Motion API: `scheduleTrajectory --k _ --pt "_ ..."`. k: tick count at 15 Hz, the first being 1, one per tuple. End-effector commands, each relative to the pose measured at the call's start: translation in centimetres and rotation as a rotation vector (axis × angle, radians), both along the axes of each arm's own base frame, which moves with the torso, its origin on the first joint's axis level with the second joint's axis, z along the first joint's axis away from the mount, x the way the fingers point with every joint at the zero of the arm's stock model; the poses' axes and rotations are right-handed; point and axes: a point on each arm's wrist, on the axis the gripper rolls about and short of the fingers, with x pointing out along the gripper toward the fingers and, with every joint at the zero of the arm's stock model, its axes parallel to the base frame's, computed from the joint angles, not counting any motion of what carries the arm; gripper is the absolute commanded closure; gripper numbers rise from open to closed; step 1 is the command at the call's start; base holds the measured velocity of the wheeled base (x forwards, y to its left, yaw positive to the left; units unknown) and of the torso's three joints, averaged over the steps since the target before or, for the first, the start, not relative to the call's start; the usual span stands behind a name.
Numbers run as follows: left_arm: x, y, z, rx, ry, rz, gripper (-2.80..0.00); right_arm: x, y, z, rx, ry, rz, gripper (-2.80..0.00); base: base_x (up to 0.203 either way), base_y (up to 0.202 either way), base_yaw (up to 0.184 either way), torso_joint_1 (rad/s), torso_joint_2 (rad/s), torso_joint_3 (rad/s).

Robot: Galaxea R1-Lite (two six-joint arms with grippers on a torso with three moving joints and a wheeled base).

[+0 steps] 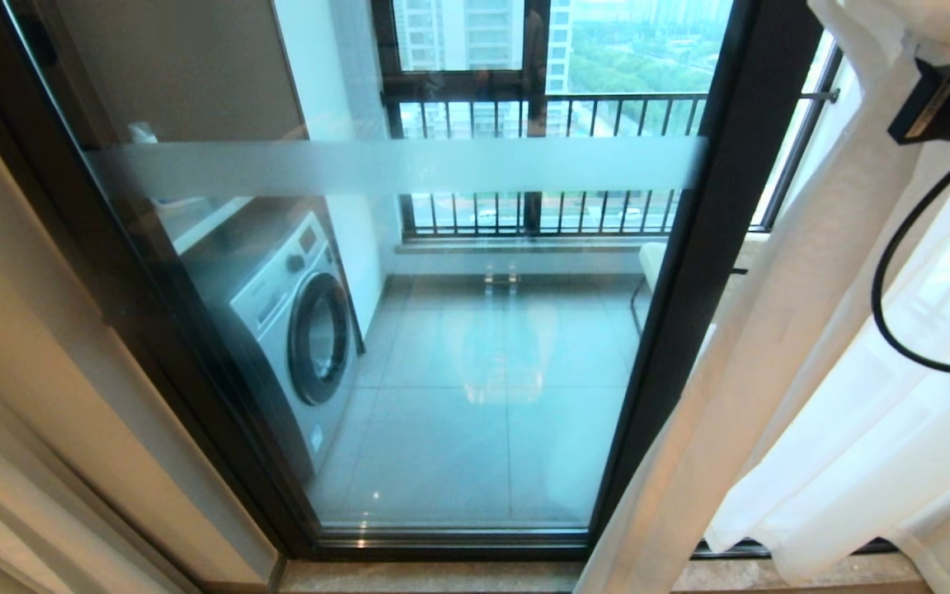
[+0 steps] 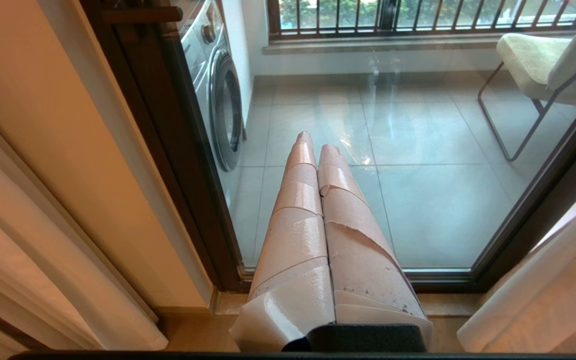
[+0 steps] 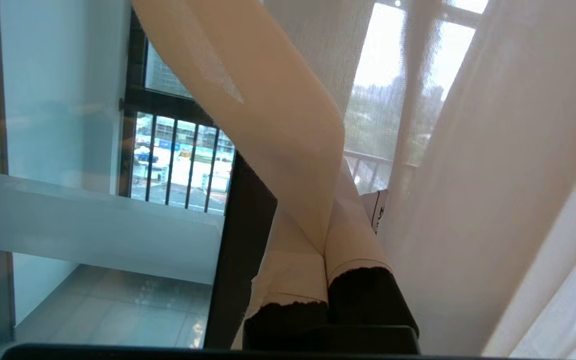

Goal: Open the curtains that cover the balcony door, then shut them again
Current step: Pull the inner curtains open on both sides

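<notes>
The balcony door stands uncovered, glass with a frosted band in a dark frame. The sheer cream curtains hang bunched at the right, just past the frame. My right gripper is shut on a fold of curtain; the fabric runs up and away from between its taped fingers. In the head view only that arm's black wrist block shows at the upper right, against the fabric. My left gripper hangs parked, shut and empty, pointing at the door's lower glass.
Behind the glass are a washing machine on the left, a chair on the right and a black railing. A beige wall flanks the door on the left. A black cable loops down from the right wrist.
</notes>
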Motion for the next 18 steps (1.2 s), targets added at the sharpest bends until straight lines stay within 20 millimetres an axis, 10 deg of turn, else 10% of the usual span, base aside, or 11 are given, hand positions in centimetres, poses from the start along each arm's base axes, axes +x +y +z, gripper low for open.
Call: scheduleTrajectory --k 1,18 --pt "0.0 0.0 0.0 0.000 0.001 0.001 0.00 0.0 -0.3 -0.3 -0.002 -0.002 -0.014 0.00 0.000 0.000 0.000 0.000 0.00 0.000" --pt "0.0 0.0 0.0 0.000 0.001 0.001 0.00 -3.7 -3.5 -1.8 0.011 0.023 -0.159 0.00 0.000 0.000 0.000 0.000 0.00 0.000"
